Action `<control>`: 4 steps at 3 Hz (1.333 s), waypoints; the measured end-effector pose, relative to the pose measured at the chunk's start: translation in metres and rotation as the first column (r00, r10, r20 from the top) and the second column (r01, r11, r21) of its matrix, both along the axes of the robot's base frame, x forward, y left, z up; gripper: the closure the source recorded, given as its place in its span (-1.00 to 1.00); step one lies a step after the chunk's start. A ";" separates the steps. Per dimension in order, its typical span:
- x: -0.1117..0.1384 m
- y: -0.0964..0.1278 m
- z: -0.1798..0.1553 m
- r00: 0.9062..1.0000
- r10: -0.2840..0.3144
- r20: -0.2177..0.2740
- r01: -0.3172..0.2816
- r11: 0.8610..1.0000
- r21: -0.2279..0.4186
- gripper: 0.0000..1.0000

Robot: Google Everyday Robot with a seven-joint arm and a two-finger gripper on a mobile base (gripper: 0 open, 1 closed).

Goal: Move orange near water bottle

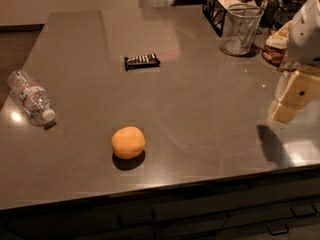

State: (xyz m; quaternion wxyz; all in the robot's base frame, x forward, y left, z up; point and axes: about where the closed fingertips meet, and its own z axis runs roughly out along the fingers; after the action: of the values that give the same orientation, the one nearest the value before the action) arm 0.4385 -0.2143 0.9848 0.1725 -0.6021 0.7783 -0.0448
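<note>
The orange point(128, 142) sits on the grey counter point(200, 104) near its front edge, left of centre. The water bottle point(31, 98) lies on its side at the counter's left edge, white cap pointing toward the front. My gripper point(289, 103) hangs above the counter's right side, far to the right of the orange and apart from it. It holds nothing that I can see.
A dark snack bar point(142, 60) lies behind the orange at mid-counter. A clear glass tumbler point(241, 29) stands at the back right, next to a black wire rack point(216, 9) and a bowl of snacks point(275, 46). Drawers run below the front edge.
</note>
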 end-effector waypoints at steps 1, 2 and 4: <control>0.000 0.001 0.000 1.000 0.001 0.002 -0.001 1.000 0.001 -1.00; 0.004 0.016 -0.009 1.000 0.031 0.000 -0.031 0.999 0.030 -1.00; 0.009 0.090 -0.053 0.978 0.205 -0.038 -0.200 0.973 0.116 -1.00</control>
State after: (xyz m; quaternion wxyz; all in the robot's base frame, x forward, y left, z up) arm 0.4472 -0.1244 0.9319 0.1901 -0.6686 0.7182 0.0316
